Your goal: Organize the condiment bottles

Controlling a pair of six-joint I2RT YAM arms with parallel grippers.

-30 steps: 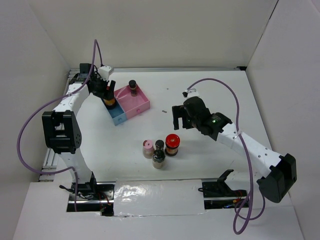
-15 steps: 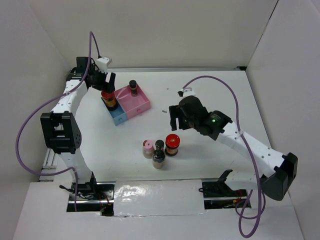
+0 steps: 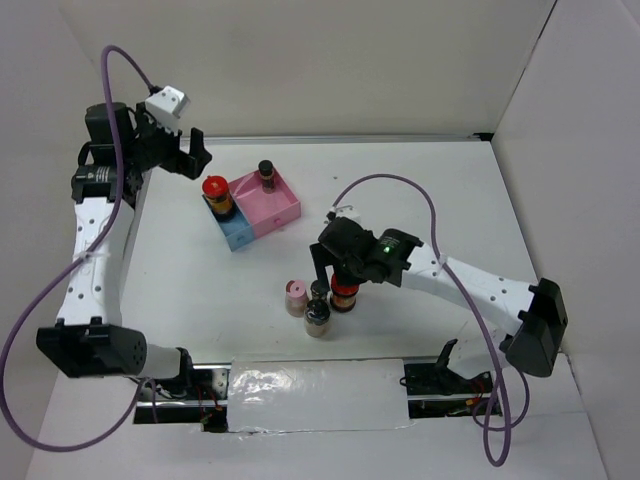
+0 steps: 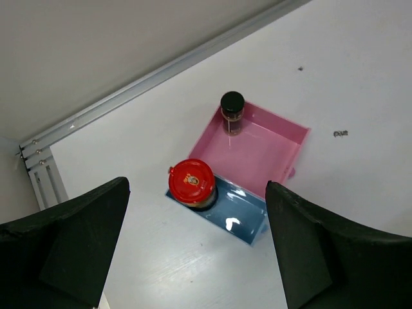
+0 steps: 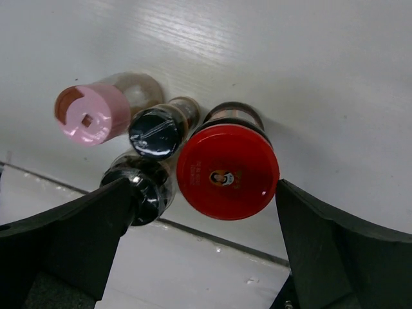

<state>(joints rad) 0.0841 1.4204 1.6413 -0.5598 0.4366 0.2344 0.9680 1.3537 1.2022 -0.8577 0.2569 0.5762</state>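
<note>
The right gripper, fingers spread wide, hangs over a red-lid jar that stands in a tight cluster with two black-capped jars and the pink-capped jar. The left gripper, also spread, is high above the divided tray. The tray's blue compartment holds the second red-lid jar, its pink compartment the third black-capped jar.

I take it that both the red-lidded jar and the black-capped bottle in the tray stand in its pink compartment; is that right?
Not quite: only the black-capped bottle stands in the pink compartment. The red-lidded jar stands in the blue compartment, as the left wrist view shows.
</note>
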